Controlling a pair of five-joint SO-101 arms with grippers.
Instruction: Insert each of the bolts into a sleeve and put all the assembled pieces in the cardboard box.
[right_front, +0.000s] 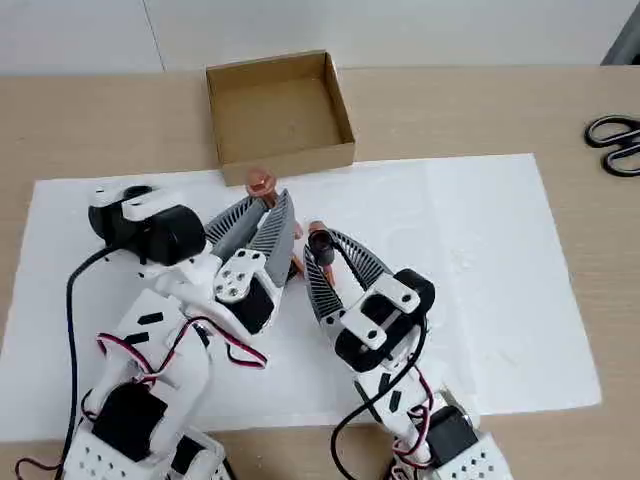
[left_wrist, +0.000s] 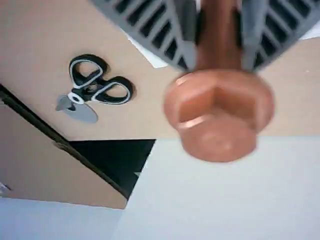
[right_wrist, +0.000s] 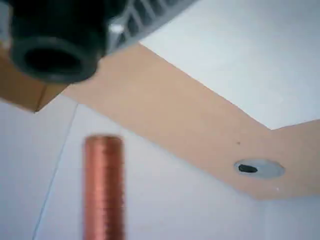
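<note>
My left gripper (right_front: 267, 198) is shut on a copper bolt (right_front: 260, 183) just in front of the cardboard box (right_front: 280, 105). In the left wrist view the bolt's hex head (left_wrist: 218, 112) sticks out past the grey ribbed fingers (left_wrist: 150, 25), which clamp its shaft. My right gripper (right_front: 320, 246) sits close beside it, shut on a black sleeve (right_front: 320, 241). The sleeve's open bore (right_wrist: 54, 56) shows in the right wrist view, with a copper threaded shaft (right_wrist: 103, 185) a short way from it. I cannot tell which bolt that shaft belongs to.
A white paper sheet (right_front: 470, 260) covers the wooden table under both arms. The box is open and bare inside. Black-handled scissors (right_front: 615, 143) lie at the table's far right edge, also seen as scissors (left_wrist: 95, 89) from the left wrist.
</note>
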